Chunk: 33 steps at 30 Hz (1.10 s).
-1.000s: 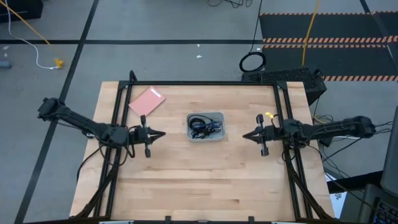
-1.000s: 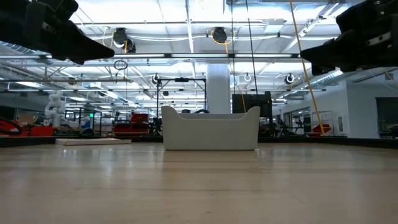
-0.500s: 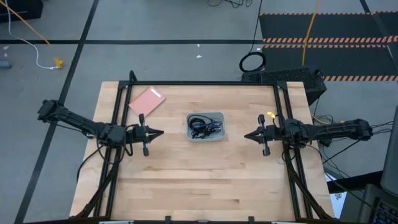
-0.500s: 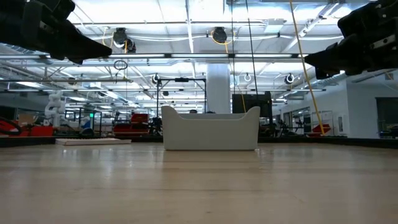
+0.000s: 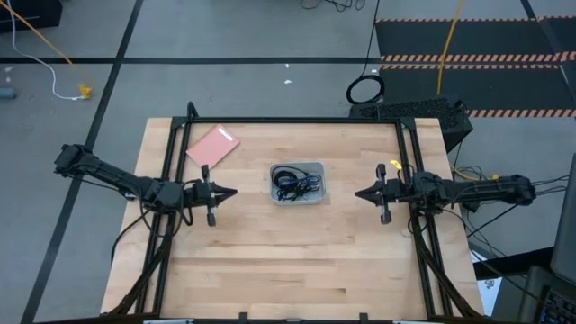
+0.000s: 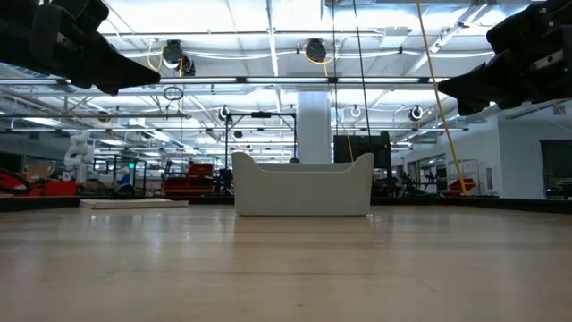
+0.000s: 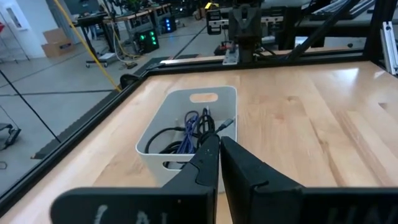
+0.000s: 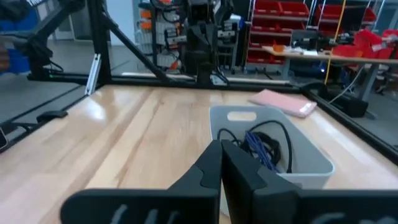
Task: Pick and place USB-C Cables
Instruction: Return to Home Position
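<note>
A small grey bin point(image 5: 298, 184) stands in the middle of the table; the coiled USB-C cables lie inside it, black ones point(image 7: 163, 140) and a purple-blue one point(image 7: 191, 127), tangled together. The right wrist view also shows the cables point(image 8: 264, 146) in the bin point(image 8: 311, 163). My left gripper point(image 5: 234, 192) hovers left of the bin, shut and empty, pointing at it. My right gripper point(image 5: 357, 194) hovers right of the bin, shut and empty, pointing at it. Both hang well above the tabletop in the low view.
A flat pink pad point(image 5: 212, 146) lies near the far left corner of the table. A thick black cable ring point(image 5: 364, 90) lies on the floor beyond the far edge. Black frame rails point(image 5: 171, 180) run along the table's left, right and far sides.
My right gripper has drawn back a little toward the table's right edge, away from the bin, and has sunk slightly. The left arm has kept still.
</note>
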Each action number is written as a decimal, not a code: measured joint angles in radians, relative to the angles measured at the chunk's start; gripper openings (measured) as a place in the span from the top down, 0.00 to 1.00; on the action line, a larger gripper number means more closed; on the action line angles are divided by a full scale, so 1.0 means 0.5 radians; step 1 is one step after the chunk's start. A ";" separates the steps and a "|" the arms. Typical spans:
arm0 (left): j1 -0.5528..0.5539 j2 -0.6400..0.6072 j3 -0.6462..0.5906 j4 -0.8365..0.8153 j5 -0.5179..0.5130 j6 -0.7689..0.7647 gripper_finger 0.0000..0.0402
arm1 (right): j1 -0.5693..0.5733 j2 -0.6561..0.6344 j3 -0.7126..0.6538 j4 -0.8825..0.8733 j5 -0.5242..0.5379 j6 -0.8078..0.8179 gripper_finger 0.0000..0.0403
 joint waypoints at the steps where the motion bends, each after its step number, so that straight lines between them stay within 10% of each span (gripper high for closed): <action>1: 0.000 0.000 0.000 -0.004 0.000 0.000 0.95 | 0.000 -0.015 0.000 -0.026 -0.002 0.005 1.00; 33: 0.017 -0.113 -0.242 0.357 0.075 0.037 0.95 | 0.083 -0.481 0.000 -0.385 -0.008 0.065 1.00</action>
